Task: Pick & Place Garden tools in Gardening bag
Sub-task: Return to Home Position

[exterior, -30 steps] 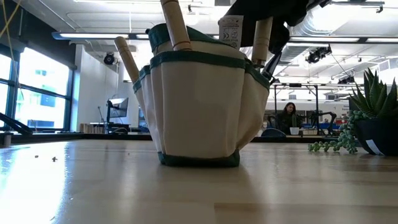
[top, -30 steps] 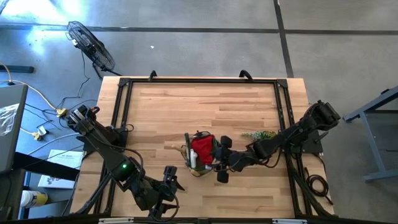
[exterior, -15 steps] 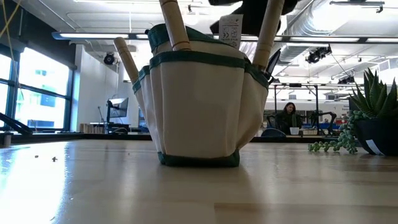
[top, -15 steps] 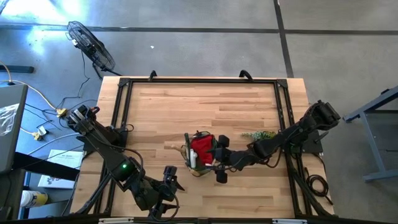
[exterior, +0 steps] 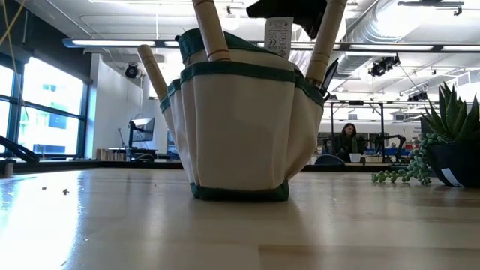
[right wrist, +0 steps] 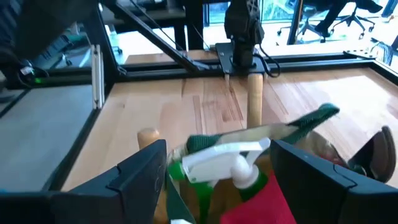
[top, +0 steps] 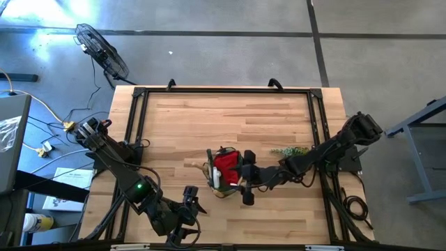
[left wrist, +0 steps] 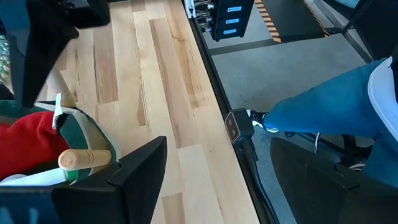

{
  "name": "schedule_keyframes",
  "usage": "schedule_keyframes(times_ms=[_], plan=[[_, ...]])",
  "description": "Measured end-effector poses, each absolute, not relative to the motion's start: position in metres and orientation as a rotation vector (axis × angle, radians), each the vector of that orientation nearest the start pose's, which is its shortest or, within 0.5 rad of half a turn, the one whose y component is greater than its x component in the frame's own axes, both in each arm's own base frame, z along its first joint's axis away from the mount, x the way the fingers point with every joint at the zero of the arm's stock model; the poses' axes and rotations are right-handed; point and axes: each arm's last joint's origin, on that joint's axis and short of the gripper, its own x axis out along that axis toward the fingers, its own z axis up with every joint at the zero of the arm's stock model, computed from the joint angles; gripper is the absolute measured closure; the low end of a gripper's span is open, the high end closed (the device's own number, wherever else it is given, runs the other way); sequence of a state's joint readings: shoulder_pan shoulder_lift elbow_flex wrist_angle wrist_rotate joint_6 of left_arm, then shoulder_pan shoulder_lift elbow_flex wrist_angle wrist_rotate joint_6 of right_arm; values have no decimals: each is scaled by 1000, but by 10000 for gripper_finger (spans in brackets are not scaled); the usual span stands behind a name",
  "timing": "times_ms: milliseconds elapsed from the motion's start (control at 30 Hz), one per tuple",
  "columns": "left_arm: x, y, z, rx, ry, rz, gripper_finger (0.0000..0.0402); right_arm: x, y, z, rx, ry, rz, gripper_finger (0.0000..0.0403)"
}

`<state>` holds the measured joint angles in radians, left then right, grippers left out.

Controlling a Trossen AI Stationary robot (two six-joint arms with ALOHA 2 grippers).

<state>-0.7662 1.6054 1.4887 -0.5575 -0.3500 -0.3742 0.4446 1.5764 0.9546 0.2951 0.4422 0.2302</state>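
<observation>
Here, from table height, shows the gardening bag (exterior: 236,127) as a pale tote with dark green trim and bulging side pockets, upright on the table (exterior: 150,225). Left to right along its rim: a short wooden handle (exterior: 153,69) leaning outward, a taller handle (exterior: 210,30) in the middle, a white tag (exterior: 278,34), a third handle (exterior: 325,37) at the right pocket. Hides the contents. From overhead, places the bag near the table's middle, toward the front, with a red bundle (top: 227,167) filling its mouth. Left gripper (top: 189,201) near the table's front edge, left of the bag and apart from it; partly open. Right gripper (right wrist: 219,149) above the bag's right side, jaws spread wide, holding nothing. Clearest from its wrist: a green-and-white item (right wrist: 227,165) lying across the bag's top beneath that gap. Farther right, a leafy sprig (top: 289,150) under the right arm. Only from the left wrist: a person's blue trouser leg (left wrist: 323,112) beyond the table edge.
</observation>
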Motion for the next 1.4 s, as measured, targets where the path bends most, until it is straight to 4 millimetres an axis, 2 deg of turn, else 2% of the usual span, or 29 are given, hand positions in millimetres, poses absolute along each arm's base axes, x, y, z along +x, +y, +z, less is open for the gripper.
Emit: schedule_keyframes(times_ms=[167, 333, 500, 700, 800, 933, 1167, 1233, 1400], plan=[[262, -238, 339, -33, 641, -274, 123, 311, 135, 257, 112, 250, -24, 132], [262, -238, 339, -47, 644, -272, 123, 300, 131, 280, 153, 188, 7, 143], [262, -238, 339, -37, 640, -268, 123, 286, 127, 304, 193, 132, 113, 151], [262, -237, 339, 72, 617, -282, 134, 267, 122, 327, 217, 98, 245, 170], [262, -236, 340, 178, 591, -278, 165, 257, 118, 334, 216, 105, 247, 190], [261, -232, 344, 290, 556, -247, 230, 244, 114, 340, 204, 136, 260, 236], [253, -223, 358, 373, 511, -241, 382, 224, 116, 350, 143, 134, 327, 361], [249, -219, 363, 374, 497, -224, 391, 218, 117, 354, 137, 115, 345, 390], [235, -205, 380, 366, 476, -204, 400, 196, 117, 367, 78, 62, 368, 399]])
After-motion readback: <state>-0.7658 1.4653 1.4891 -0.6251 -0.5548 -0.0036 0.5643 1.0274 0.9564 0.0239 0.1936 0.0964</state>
